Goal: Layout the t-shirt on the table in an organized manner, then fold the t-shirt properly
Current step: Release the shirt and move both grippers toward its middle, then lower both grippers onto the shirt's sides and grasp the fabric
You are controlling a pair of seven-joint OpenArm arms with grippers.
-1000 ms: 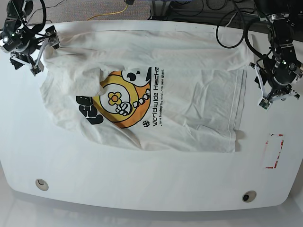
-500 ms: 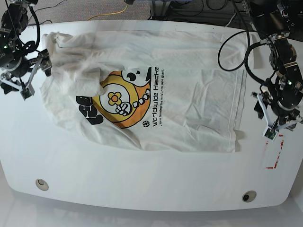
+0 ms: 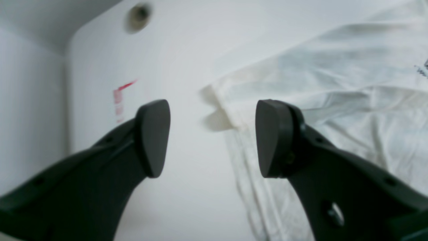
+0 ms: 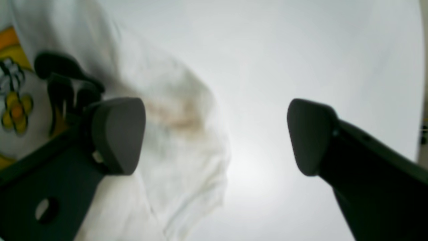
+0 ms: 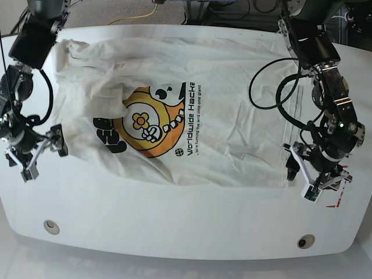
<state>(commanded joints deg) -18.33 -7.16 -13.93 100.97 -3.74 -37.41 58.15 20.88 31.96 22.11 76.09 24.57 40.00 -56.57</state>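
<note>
A glossy white table [image 5: 174, 226] carries a cream t-shirt [image 5: 232, 116] spread graphic-side up across its far half, the orange cartoon print [image 5: 145, 125] and black lettering [image 5: 195, 119] showing, the cloth rumpled at the sleeve end and lying flatter toward the hem. The left gripper [image 5: 315, 179] hangs at the hem's near corner, its fingers [image 3: 152, 137] parted and grasping nothing; in the left wrist view the corner of the hem [image 3: 220, 110] lies in the gap between the two pads, closer to the pad on that view's right, while the red-outlined mark [image 5: 337, 195] on the tabletop sits beyond the other pad. The right gripper [image 5: 39, 156] hovers at the opposite end beside the sleeve [image 4: 187, 140], also spread wide and empty; in the right wrist view one pad [image 4: 117, 134] stands over the rumpled cloth near the dark edge of the print, and the other pad stands over bare tabletop, with the sleeve's rounded edge between them. Two round grommet holes [image 5: 51, 226] sit in the table's near edge, well clear of both sets of fingers.
</note>
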